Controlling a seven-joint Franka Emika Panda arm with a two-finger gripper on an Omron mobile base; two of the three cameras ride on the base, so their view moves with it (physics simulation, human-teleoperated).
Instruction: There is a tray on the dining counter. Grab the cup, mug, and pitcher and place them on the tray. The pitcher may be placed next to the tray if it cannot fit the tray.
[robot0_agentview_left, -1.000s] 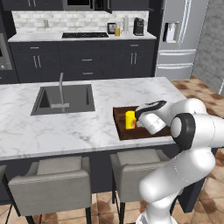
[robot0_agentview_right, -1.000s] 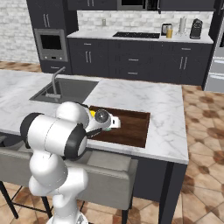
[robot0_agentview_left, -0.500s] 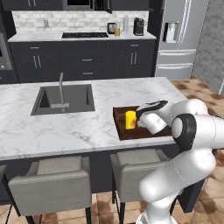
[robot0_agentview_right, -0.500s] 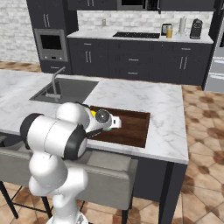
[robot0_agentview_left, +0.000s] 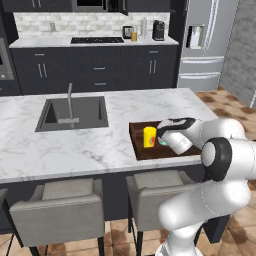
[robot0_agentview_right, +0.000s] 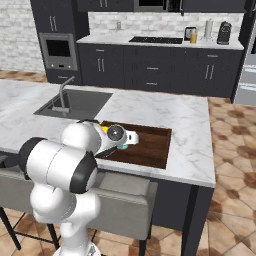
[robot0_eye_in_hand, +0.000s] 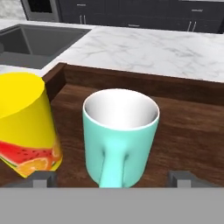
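Observation:
The dark brown tray (robot0_agentview_left: 144, 152) (robot0_agentview_right: 150, 145) lies at the near edge of the dining counter. On it stand the yellow cup (robot0_agentview_left: 149, 137) (robot0_eye_in_hand: 26, 127) and, right beside it, the teal mug (robot0_eye_in_hand: 120, 135) (robot0_agentview_right: 122, 147), upright with its handle facing my hand. My gripper (robot0_eye_in_hand: 113, 178) (robot0_agentview_left: 161, 139) is open, low over the tray; its fingertips (robot0_eye_in_hand: 43, 177) flank the mug at a distance without touching it. In the left base view the mug (robot0_agentview_left: 163, 142) is mostly hidden behind my hand. The amber pitcher (robot0_agentview_left: 134, 35) (robot0_agentview_right: 193, 37) stands far off on the back counter.
A sink with a faucet (robot0_agentview_left: 70, 102) is set into the counter left of the tray. Stools stand under the counter's near edge. On the back counter a white paper-towel roll (robot0_agentview_left: 144, 27) and a dark coffee machine (robot0_agentview_left: 158, 30) stand beside the pitcher.

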